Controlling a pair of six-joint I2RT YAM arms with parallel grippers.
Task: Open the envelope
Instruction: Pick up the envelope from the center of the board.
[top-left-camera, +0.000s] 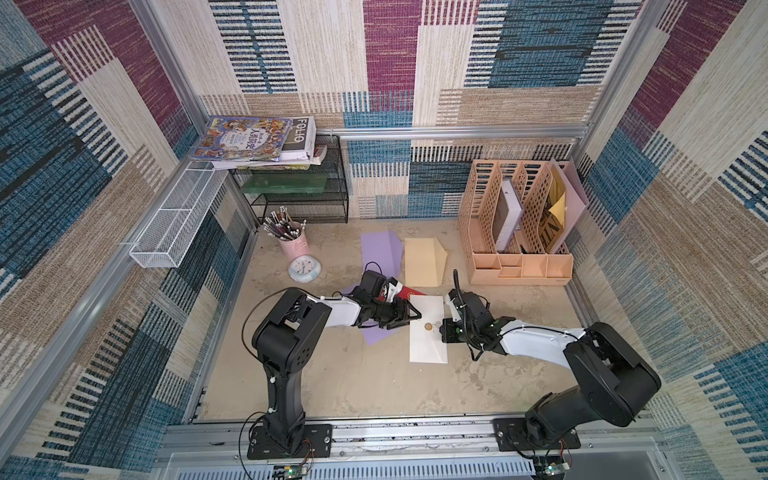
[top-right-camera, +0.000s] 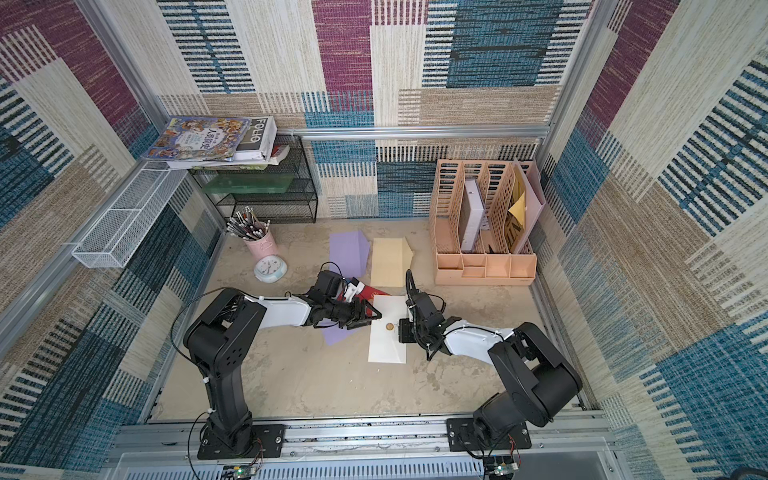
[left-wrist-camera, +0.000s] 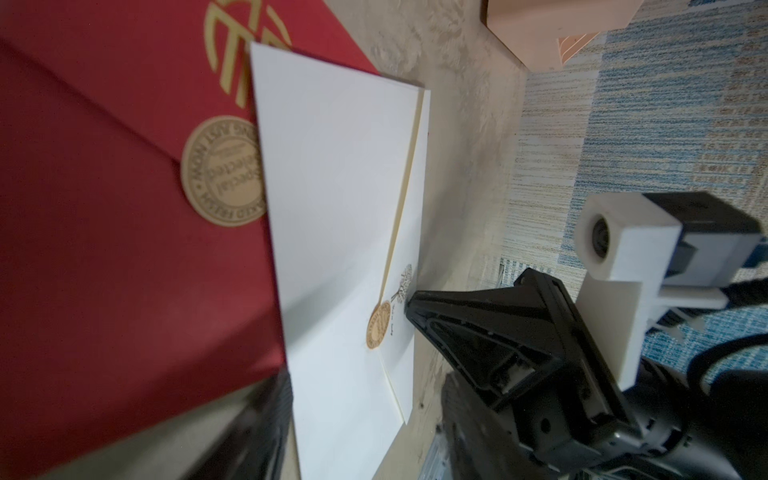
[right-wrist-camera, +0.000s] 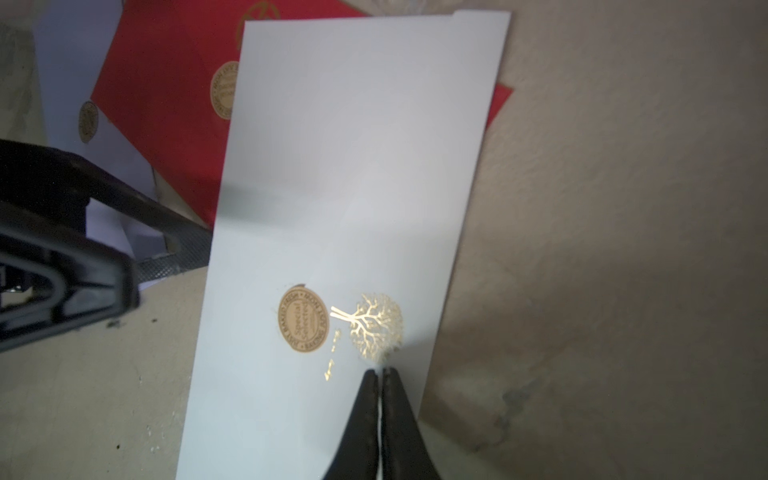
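Right gripper (right-wrist-camera: 380, 374): fingers are pressed together, and the tips are set on the white envelope (right-wrist-camera: 353, 166) just beside the gold tree print (right-wrist-camera: 376, 324). Whether any paper is pinched between them cannot be told.
Left gripper (top-left-camera: 409, 320): jaws are held apart and the white envelope's left edge is seen between them. One fingertip is placed at the white envelope's edge on the left arm's side. The rest is held over the near purple envelope (top-left-camera: 374, 336).
White envelope: located between the two grippers, as seen in both top views (top-right-camera: 388, 349), with its left edge raised off the table. The flap is down, with its point covered by the round gold seal (right-wrist-camera: 303, 318).
Seal: located between the two grippers, just beside the tree print.
Flap edge (left-wrist-camera: 405, 187): shown as a cream line running to the seal in the left wrist view.
Red envelope (left-wrist-camera: 124, 208): partly covered by the white envelope's far end. Its own gold sticker (left-wrist-camera: 220, 170) is partly hidden.
Background: a far purple envelope (top-left-camera: 380, 249) and a cream envelope (top-left-camera: 424, 262) are laid further back, near the file organiser (top-left-camera: 482, 270).
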